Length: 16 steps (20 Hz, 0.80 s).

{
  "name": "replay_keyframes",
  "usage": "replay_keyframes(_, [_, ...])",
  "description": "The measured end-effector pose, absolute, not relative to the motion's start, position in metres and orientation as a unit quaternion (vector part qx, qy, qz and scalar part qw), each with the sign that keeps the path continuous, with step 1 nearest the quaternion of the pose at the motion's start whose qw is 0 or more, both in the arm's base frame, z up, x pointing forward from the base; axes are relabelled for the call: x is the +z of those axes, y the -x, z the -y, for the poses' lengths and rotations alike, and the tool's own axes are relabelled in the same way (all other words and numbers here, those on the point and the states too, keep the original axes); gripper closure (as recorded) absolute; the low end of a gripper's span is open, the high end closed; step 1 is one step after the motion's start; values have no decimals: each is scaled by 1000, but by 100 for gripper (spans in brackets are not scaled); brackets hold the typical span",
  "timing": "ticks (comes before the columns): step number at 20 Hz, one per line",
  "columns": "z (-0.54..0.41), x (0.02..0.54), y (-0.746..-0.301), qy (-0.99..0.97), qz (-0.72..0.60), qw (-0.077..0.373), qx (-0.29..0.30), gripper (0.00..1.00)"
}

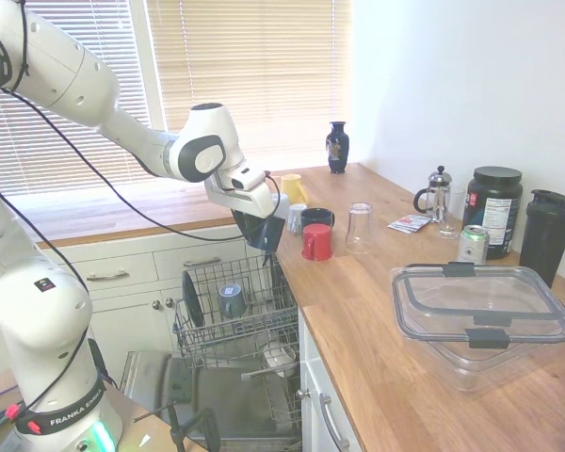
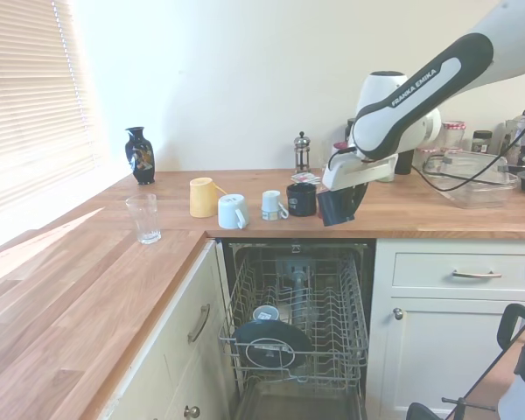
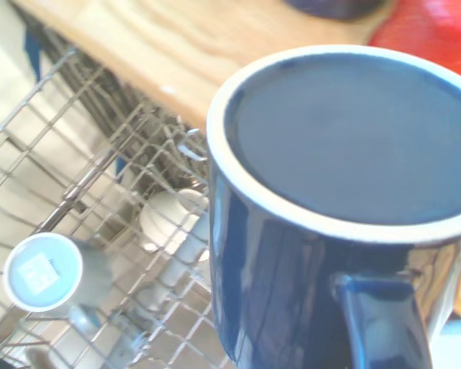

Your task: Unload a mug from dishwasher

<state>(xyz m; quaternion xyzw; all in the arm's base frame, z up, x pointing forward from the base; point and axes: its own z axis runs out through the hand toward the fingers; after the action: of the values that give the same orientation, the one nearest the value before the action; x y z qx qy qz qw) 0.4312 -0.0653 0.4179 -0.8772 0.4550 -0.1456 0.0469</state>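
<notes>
My gripper [image 1: 261, 222] [image 2: 343, 196] is shut on the dark navy mug [image 1: 265, 233] [image 2: 340, 206] [image 3: 323, 231]. The mug hangs in the air at counter height, tilted, above the back of the dishwasher's pulled-out grey wire rack [image 1: 234, 320] [image 2: 299, 308] and right by the wooden counter's edge. In the wrist view the mug fills the right half, with its pale-ringed end facing the camera and its handle [image 3: 384, 323] pointing down. The dishwasher door [image 1: 221, 400] lies dropped open below the rack.
A grey-blue mug [image 1: 232, 299] [image 2: 265, 313] [image 3: 42, 270] and a dark plate [image 1: 193, 299] [image 2: 267, 343] sit in the rack. On the counter stand a red mug [image 1: 316, 242], another dark mug [image 2: 301, 199], pale mugs [image 2: 232, 211], a yellow mug [image 2: 201, 196], a glass [image 1: 360, 227] and a clear lidded container [image 1: 480, 315].
</notes>
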Motion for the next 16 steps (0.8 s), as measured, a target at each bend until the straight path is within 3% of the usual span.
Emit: replay_keyframes(16, [124, 422, -407, 851, -510, 39, -118, 100])
